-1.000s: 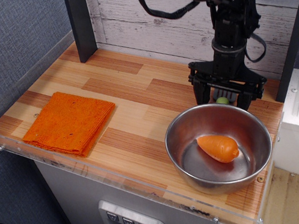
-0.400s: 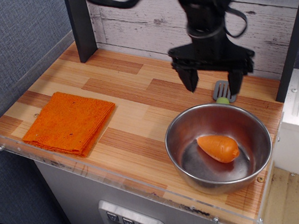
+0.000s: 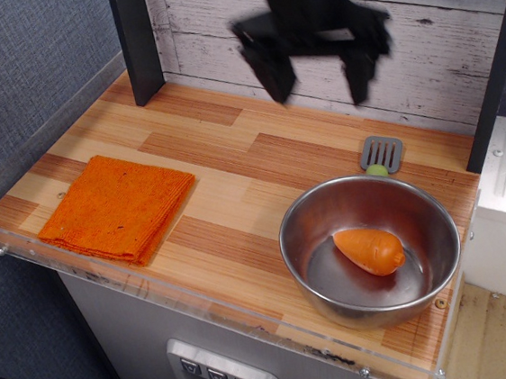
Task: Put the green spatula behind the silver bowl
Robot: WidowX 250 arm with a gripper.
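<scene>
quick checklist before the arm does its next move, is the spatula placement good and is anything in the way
1. Green spatula lies behind the silver bowl, on the wall side: ok.
2. Spatula flat on the table: blade lies flat, but the handle is mostly hidden by the bowl rim, so cannot tell in full.
3. Gripper empty and open: ok, fingers spread and nothing between them, though the image is blurred.
4. Gripper clear of the spatula and bowl: ok, it is raised well above them by the wall.
5. Bowl undisturbed: ok, upright with the orange carrot inside.
6. Orange cloth out of the arm's path: ok, far on the other side of the table.
</scene>
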